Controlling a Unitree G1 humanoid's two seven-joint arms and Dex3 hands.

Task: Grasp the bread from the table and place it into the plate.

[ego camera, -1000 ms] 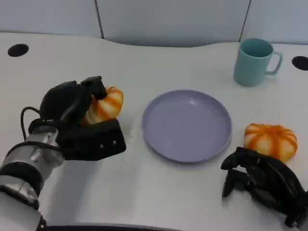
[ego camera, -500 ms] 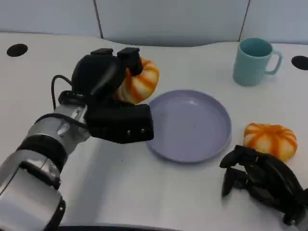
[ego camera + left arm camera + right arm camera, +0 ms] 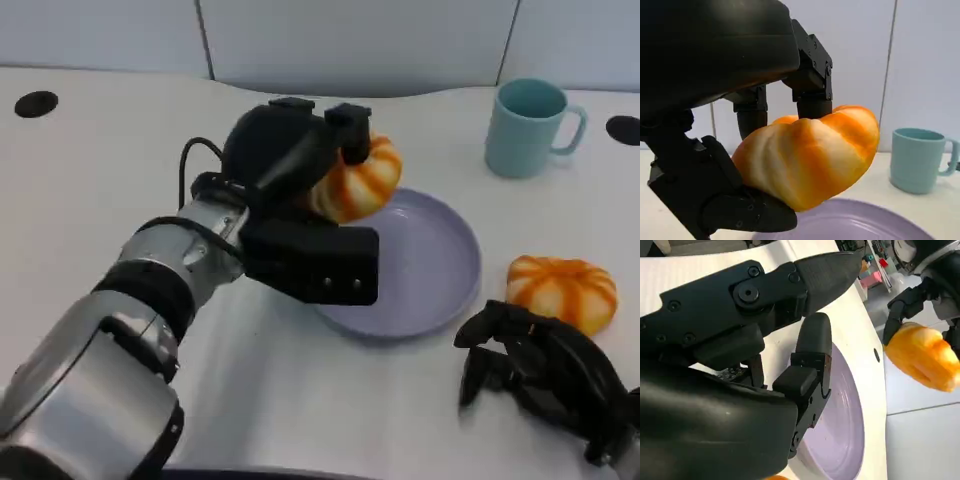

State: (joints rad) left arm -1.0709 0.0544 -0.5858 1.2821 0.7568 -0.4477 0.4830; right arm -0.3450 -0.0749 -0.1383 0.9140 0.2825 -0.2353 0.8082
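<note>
- Since the earlier frames, the left hand (image 3: pixel 300 190) has carried the bread (image 3: pixel 356 185) up off the table (image 3: pixel 90 170) and across to the right; it now hangs over the plate's upper-left rim, at about 10 o'clock of the plate (image 3: pixel 440 270).
- Left hand: its fingers grip the orange-and-cream striped bread from above, with the thumb underneath, as the left wrist view shows (image 3: pixel 765 125); the bread (image 3: pixel 810 155) is clear of the plate (image 3: pixel 865 225) below it.
- Lavender plate: it sits at the middle of the table, flat, with nothing lying in it.
- Second striped bread (image 3: pixel 562 290): it lies on the table at the plate's 3 o'clock, just beside the rim.
- Teal mug (image 3: pixel 528 128): it stands upright at the plate's 1 o'clock, well apart from it, handle turned to the right.
- Right hand (image 3: pixel 540 375): it rests low at the plate's 5 o'clock, just below the second bread, fingers curled in on nothing; the right wrist view shows its fingers (image 3: pixel 810 370) above the plate (image 3: pixel 845 440) and the carried bread (image 3: pixel 922 357) beyond.
</note>
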